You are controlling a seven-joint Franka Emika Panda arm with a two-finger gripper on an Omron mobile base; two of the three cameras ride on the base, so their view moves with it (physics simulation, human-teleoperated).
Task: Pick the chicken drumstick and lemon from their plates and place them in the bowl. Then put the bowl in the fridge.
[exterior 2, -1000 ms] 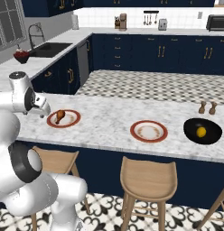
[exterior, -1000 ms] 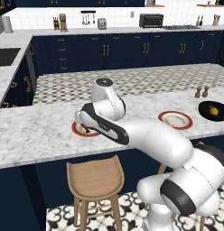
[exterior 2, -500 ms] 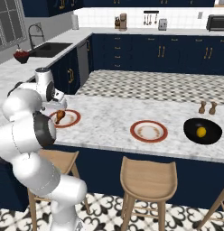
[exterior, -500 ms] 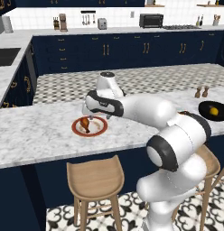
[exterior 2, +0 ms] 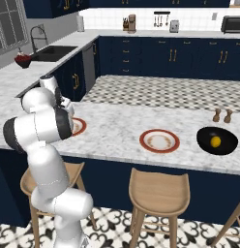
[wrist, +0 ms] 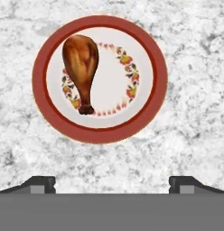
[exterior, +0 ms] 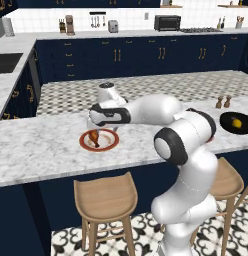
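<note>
The chicken drumstick (wrist: pixel 81 63) lies on the left half of a red-rimmed plate (wrist: pixel 150 108) on the marble counter; it also shows as a small brown drumstick (exterior: pixel 94 136) on that plate (exterior: pixel 110 145). My gripper (wrist: pixel 111 185) hangs open above the plate's near side, its fingertips (wrist: pixel 41 184) wide apart and holding nothing. The lemon (exterior 2: pixel 216 141) rests inside the black bowl (exterior 2: pixel 228 145) at the counter's right end. A second plate (exterior 2: pixel 159 141) sits bare mid-counter. The fridge is out of view.
Two small shakers (exterior 2: pixel 222 116) stand behind the bowl. Wooden stools (exterior 2: pixel 159 190) line the counter's near side. A sink (exterior 2: pixel 49 52) is set in the left counter. Navy cabinets run along the back wall.
The arm has swung and straightened, carrying the hand from the plate's edge to a spot above the drumstick plate. The jaws stay open. Drumstick, lemon and bowl have not moved.
</note>
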